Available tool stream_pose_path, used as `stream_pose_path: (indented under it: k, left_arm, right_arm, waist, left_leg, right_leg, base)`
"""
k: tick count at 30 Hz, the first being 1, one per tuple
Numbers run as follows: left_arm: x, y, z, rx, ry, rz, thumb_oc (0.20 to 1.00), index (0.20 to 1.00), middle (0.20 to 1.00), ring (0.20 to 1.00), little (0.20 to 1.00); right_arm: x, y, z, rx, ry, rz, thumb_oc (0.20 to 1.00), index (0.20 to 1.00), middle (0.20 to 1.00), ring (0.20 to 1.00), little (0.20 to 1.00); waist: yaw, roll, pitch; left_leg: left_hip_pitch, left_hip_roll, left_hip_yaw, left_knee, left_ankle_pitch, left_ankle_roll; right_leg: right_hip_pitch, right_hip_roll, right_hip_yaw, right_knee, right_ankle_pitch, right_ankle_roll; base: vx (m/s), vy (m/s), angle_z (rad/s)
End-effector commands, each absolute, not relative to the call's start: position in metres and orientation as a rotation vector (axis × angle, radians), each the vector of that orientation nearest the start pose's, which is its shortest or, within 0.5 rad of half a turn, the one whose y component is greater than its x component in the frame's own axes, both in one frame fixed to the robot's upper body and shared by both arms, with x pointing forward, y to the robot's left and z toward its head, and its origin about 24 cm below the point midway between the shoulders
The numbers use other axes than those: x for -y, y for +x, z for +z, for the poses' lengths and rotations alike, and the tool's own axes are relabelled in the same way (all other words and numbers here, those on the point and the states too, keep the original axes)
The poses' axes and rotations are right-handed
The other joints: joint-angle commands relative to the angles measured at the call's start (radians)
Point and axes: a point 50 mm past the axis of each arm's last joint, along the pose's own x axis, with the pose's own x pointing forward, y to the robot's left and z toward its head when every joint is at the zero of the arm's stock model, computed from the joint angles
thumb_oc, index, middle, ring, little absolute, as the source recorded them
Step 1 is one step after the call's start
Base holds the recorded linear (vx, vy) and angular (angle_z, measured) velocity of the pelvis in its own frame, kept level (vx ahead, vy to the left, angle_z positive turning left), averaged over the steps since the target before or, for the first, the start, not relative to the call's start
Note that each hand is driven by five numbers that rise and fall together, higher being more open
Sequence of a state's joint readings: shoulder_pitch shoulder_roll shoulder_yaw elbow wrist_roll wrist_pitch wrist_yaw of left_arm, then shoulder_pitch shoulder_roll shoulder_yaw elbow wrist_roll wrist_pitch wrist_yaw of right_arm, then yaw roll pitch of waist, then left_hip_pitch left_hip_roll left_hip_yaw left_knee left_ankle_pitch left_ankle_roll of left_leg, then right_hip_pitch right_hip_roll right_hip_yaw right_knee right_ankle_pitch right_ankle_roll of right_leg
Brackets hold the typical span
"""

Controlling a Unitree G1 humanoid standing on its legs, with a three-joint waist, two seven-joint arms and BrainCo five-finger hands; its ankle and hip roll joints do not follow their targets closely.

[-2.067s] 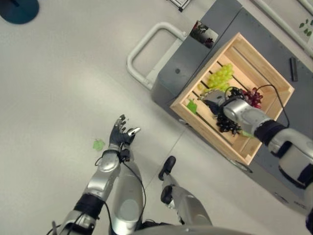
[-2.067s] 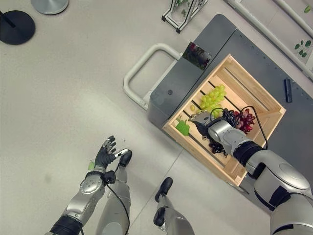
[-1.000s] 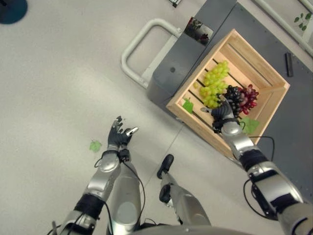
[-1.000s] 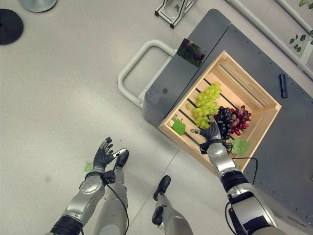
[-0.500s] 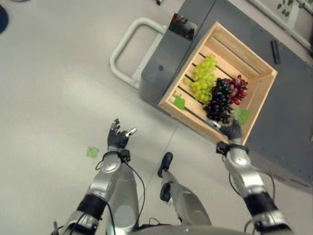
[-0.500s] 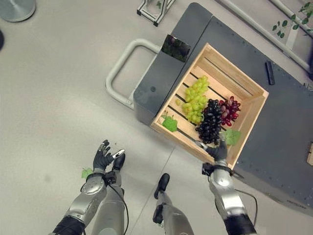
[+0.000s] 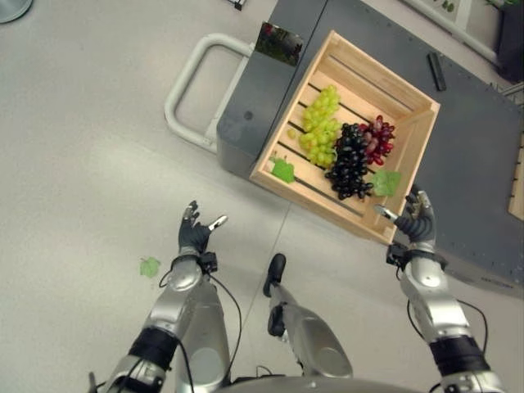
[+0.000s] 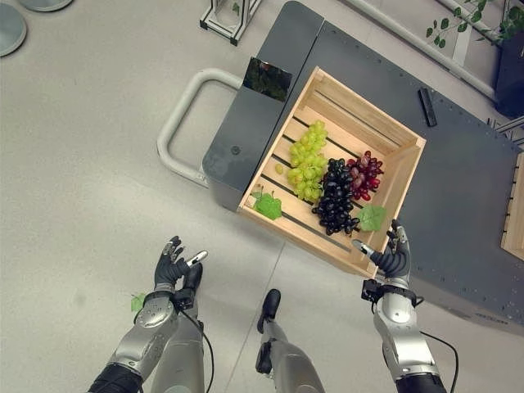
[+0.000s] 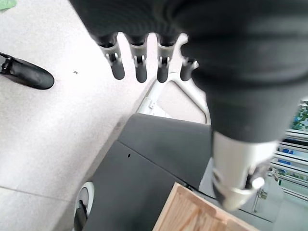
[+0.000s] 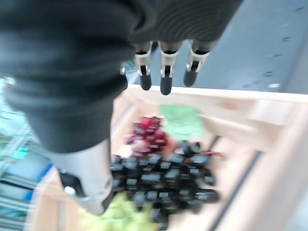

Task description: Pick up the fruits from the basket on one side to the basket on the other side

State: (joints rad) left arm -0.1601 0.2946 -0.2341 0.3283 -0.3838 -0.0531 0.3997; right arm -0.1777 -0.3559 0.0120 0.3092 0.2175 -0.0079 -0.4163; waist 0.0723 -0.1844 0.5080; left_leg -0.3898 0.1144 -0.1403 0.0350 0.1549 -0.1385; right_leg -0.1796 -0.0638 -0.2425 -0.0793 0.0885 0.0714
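A wooden crate (image 7: 385, 70) stands on a grey cart. In it lie green grapes (image 7: 318, 123), black grapes (image 7: 350, 164) and red grapes (image 7: 378, 137), with a green leaf (image 7: 282, 170) at the near side and another leaf (image 7: 386, 182) by the black bunch. My right hand (image 7: 416, 223) is open and holds nothing, just outside the crate's near right corner. Its thumb points over the rim toward the black grapes (image 10: 163, 178). My left hand (image 7: 193, 236) is open above the floor, well left of the crate, with straight fingers (image 9: 139, 62).
The grey cart (image 7: 475, 164) has a white loop handle (image 7: 184, 82) on its left end. A small dark bar (image 7: 436, 71) lies on the cart beyond the crate. A second wooden edge (image 7: 517, 176) shows at far right. A loose green leaf (image 7: 149, 266) lies on the floor.
My right hand has drawn back out of the crate to its near right corner, leaving the black grapes inside. The camera has shifted. The left hand has stayed where it was.
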Motion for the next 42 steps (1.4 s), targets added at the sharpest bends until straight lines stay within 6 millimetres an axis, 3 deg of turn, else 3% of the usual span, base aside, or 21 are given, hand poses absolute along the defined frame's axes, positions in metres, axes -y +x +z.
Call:
stream_pose_path:
  k: [1,10,14,20,25,29,32,35,42]
  left_arm:
    - [-0.178,0.279,0.02,-0.115,-0.002,0.219,1.0,1.0,1.0,1.0,1.0]
    - [-0.158,0.281,0.013,-0.144,0.015,0.14,1.0,1.0,1.0,1.0,1.0]
    - [-0.151,0.281,0.012,-0.149,0.013,0.106,1.0,1.0,1.0,1.0,1.0]
    - [-0.144,0.282,0.012,-0.152,0.006,0.078,1.0,1.0,1.0,1.0,1.0]
    - [-0.14,0.285,0.015,-0.146,-0.008,0.063,1.0,1.0,1.0,1.0,1.0]
    - [-0.142,0.288,0.018,-0.134,-0.018,0.084,1.0,1.0,1.0,1.0,1.0]
    - [-0.145,0.288,0.016,-0.142,-0.021,0.108,1.0,1.0,1.0,1.0,1.0]
    - [-0.151,0.288,0.016,-0.143,-0.012,0.143,1.0,1.0,1.0,1.0,1.0]
    - [-0.165,0.288,0.021,-0.117,-0.004,0.208,1.0,1.0,1.0,1.0,1.0]
  right_arm:
    - [0.242,0.297,0.061,-0.002,-0.167,-0.445,1.0,1.0,1.0,1.0,1.0]
    - [0.203,0.343,0.058,-0.095,-0.127,-0.369,1.0,1.0,1.0,1.0,1.0]
    - [0.198,0.356,0.062,-0.12,-0.123,-0.364,1.0,1.0,1.0,1.0,1.0]
    - [0.21,0.366,0.067,-0.162,-0.128,-0.408,1.0,1.0,1.0,1.0,1.0]
    - [0.238,0.374,0.08,-0.186,-0.152,-0.501,1.0,1.0,1.0,1.0,1.0]
    - [0.247,0.372,0.091,-0.126,-0.144,-0.526,1.0,1.0,1.0,1.0,1.0]
    - [0.241,0.365,0.097,-0.044,-0.12,-0.501,1.0,1.0,1.0,1.0,1.0]
    - [0.232,0.347,0.094,0.036,-0.087,-0.469,1.0,1.0,1.0,1.0,1.0]
    - [0.241,0.303,0.091,0.141,-0.092,-0.492,1.0,1.0,1.0,1.0,1.0]
  waist:
    - [0.015,0.015,0.012]
    - [0.045,0.055,0.012]
    - [0.059,0.068,0.012]
    - [0.071,0.08,0.012]
    - [0.079,0.089,0.012]
    - [0.072,0.081,0.012]
    - [0.056,0.066,0.012]
    - [0.034,0.049,0.012]
    - [-0.004,0.028,0.012]
  left_leg:
    - [-0.006,-0.076,0.029,0.016,-0.07,0.041]
    - [-0.028,-0.088,0.032,0.022,-0.07,0.044]
    - [-0.034,-0.09,0.031,0.023,-0.07,0.045]
    - [-0.043,-0.094,0.028,0.024,-0.069,0.046]
    - [-0.046,-0.101,0.027,0.026,-0.072,0.047]
    - [-0.044,-0.099,0.028,0.025,-0.074,0.047]
    - [-0.041,-0.097,0.03,0.024,-0.076,0.048]
    - [-0.038,-0.095,0.035,0.025,-0.078,0.05]
    - [-0.031,-0.089,0.044,0.025,-0.083,0.053]
  right_leg:
    - [-0.016,-0.077,0.004,0.151,-0.187,0.064]
    - [-0.039,-0.08,0.009,0.151,-0.175,0.063]
    - [-0.045,-0.082,0.009,0.151,-0.172,0.064]
    - [-0.051,-0.084,0.004,0.153,-0.172,0.066]
    - [-0.051,-0.087,0.001,0.154,-0.172,0.069]
    - [-0.051,-0.085,0.002,0.152,-0.172,0.071]
    - [-0.051,-0.086,0.006,0.154,-0.174,0.071]
    - [-0.05,-0.087,0.011,0.156,-0.176,0.072]
    - [-0.05,-0.087,0.018,0.16,-0.183,0.073]
  base:
    - [-0.02,0.021,-0.07]
    - [-0.01,0.008,-0.02]
    - [0.0,0.002,0.02]
    - [0.0,0.0,0.0]
    - [0.0,0.001,0.01]
    - [0.02,0.002,0.05]
    - [0.01,-0.001,0.01]
    - [0.0,0.0,0.0]
    - [0.0,0.0,0.0]
